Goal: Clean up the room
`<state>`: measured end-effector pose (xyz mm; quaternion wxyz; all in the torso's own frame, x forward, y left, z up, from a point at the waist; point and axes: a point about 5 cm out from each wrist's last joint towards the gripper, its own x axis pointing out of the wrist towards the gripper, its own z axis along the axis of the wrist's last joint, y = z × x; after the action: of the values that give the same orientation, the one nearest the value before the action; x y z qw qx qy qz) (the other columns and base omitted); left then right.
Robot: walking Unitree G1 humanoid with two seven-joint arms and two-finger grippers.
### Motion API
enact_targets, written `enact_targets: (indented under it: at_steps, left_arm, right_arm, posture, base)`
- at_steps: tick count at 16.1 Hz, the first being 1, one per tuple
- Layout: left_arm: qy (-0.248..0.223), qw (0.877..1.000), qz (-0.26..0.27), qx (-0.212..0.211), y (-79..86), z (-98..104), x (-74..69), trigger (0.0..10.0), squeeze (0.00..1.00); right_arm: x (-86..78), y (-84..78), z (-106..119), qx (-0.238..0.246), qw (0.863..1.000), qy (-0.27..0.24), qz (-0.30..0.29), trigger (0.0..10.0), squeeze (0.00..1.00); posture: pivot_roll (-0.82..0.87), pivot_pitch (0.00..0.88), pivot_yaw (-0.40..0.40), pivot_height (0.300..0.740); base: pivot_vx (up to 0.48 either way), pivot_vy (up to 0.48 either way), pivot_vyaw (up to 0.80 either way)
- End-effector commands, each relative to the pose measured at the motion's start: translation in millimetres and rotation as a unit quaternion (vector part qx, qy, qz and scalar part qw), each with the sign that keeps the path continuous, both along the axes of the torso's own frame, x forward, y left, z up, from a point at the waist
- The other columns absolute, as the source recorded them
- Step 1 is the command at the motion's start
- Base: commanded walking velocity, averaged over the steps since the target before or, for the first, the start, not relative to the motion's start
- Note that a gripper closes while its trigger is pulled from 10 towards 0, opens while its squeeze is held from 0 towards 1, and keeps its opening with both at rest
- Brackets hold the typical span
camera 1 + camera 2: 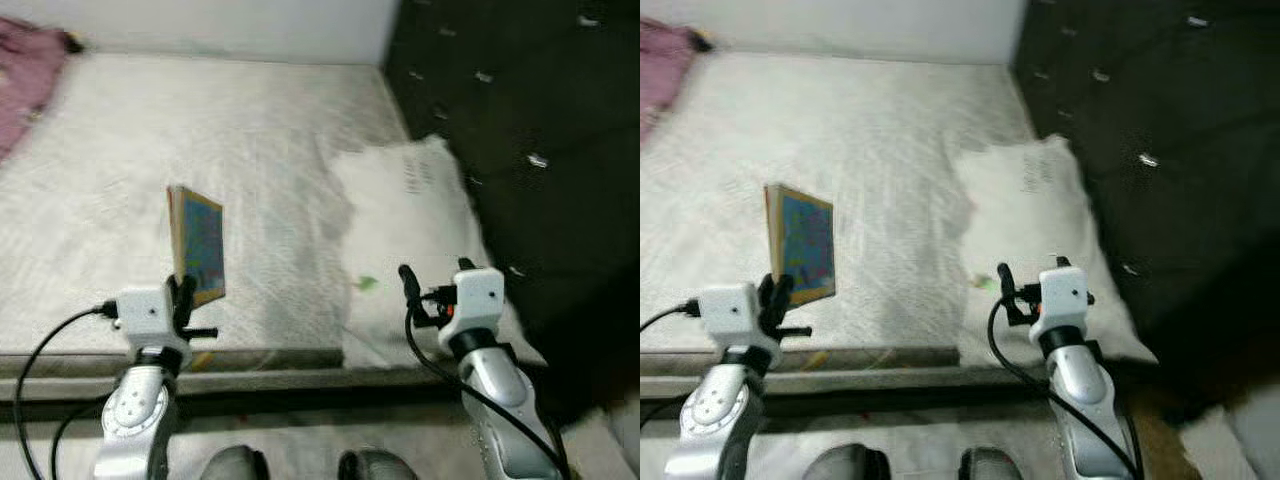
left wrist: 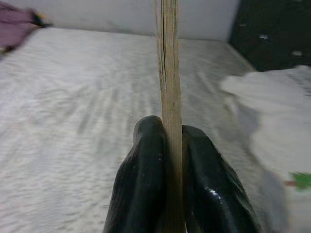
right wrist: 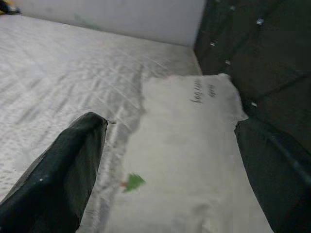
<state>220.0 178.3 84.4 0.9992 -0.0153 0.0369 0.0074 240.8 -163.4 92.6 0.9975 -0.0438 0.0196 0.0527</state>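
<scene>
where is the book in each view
Left eye view: the book stands on edge over the mattress, left of centre, clamped by the left pincer.
Right eye view: further left, above the left pincer.
Left wrist view: seen edge-on, between the black fingers.
Right wrist view: I cannot find it here.
Shared landmark: the white pillow by the dark headboard.

One book (image 1: 198, 245) stands upright over one white mattress (image 1: 120, 180), and one white pillow (image 1: 410, 210) lies on it beside one dark tufted headboard (image 1: 520, 130). One pink cloth (image 1: 25, 80) sits at the far corner, and the pillow carries one small green mark (image 1: 367, 284). Two grippers are in view, a left gripper (image 1: 185, 300) and a right gripper (image 1: 436, 272), along with two shoe tips (image 1: 300, 465) at the lower edge
</scene>
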Motion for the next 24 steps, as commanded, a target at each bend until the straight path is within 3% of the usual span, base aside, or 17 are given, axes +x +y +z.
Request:
enact_targets:
  at_steps: [1,17,21,24]
  left_arm:
    - [-0.022,1.0,-0.002,-0.001,-0.2,8.4,2.6,10.0,0.0]
    - [-0.017,1.0,-0.003,0.0,-0.4,8.7,3.5,10.0,0.0]
    - [0.014,0.999,-0.02,-0.039,-2.7,5.5,18.6,10.0,0.0]
    - [0.007,0.999,-0.026,-0.046,-1.2,10.8,27.8,10.0,0.0]
  right_arm:
    - [0.3,-3.3,-0.5,0.0,1.0,0.006,-0.005,10.0,0.0]
    - [0.8,-2.7,-0.8,0.001,1.0,0.01,0.0,10.0,0.0]
    - [3.7,-9.4,3.7,-0.001,1.0,0.007,-0.004,10.0,0.0]
    - [5.0,-19.1,6.4,-0.01,1.0,0.005,-0.018,10.0,0.0]
  posture:
    - [0.01,0.075,-0.03,0.74]
    - [0.0,0.083,-0.031,0.74]
    - [0.0,0.104,-0.037,0.74]
    - [-0.01,0.118,-0.039,0.74]
  base:
    - [0.255,0.0,0.0]
    - [0.079,0.0,0.0]
    - [0.0,0.0,0.0]
    - [0.0,0.0,0.0]
